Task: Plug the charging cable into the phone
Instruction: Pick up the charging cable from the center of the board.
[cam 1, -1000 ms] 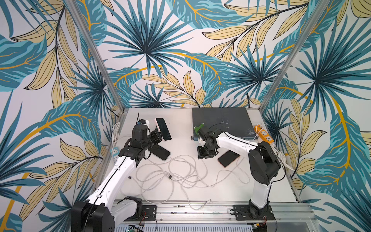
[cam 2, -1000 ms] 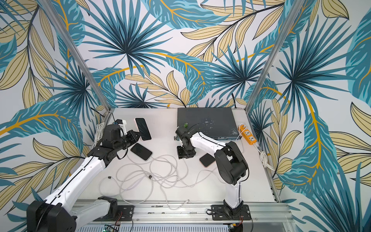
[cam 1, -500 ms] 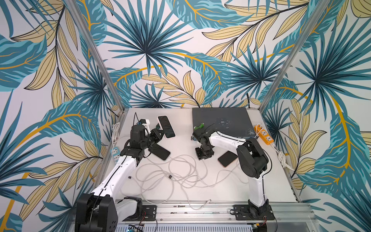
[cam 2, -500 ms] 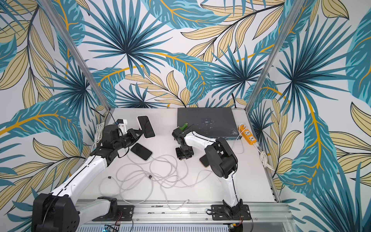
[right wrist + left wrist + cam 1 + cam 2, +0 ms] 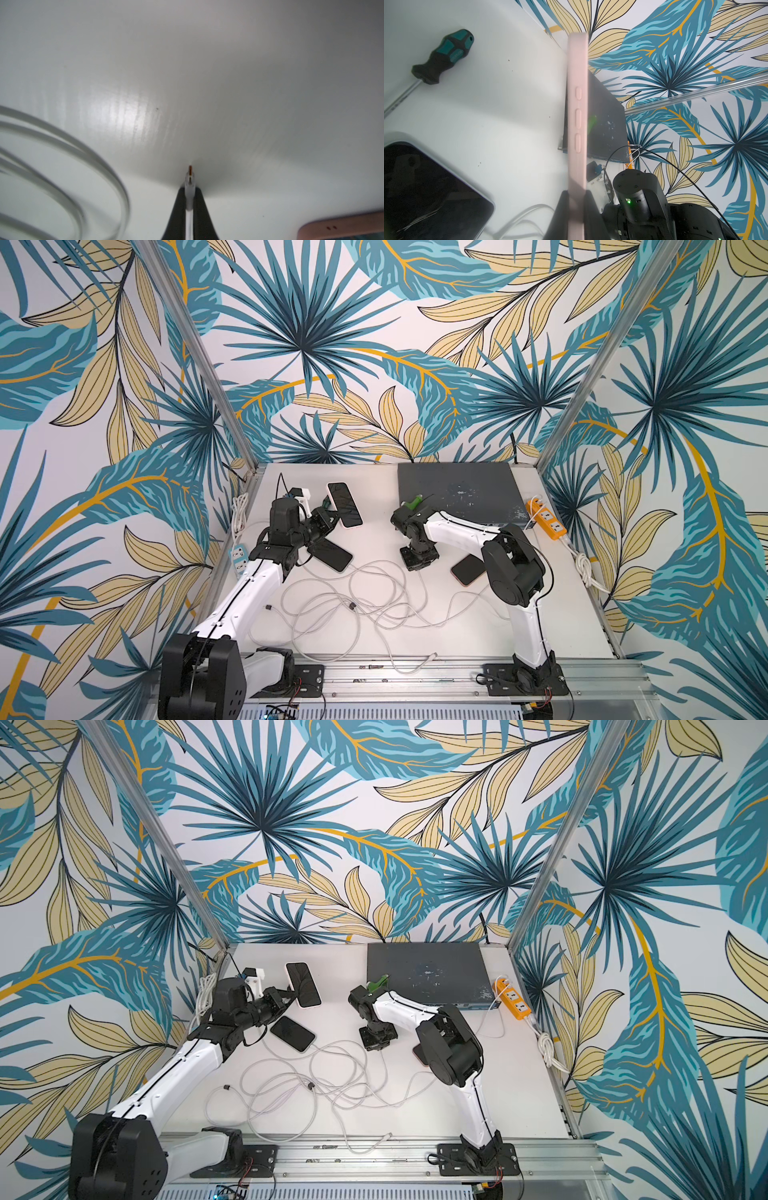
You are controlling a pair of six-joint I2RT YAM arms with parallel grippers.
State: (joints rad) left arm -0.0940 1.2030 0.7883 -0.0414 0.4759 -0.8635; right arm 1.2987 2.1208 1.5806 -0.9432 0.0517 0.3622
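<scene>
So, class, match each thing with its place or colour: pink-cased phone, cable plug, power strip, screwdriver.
Things:
1. pink-cased phone
2. cable plug
3. power strip
4. screwdriver

Descriptions:
A. orange, beside the dark box
B. green and black handle, lying on the table
C. pinched in the right claw
D. clamped in the left claw

Pairs: 1-D, 2-C, 3-A, 4-B
</scene>
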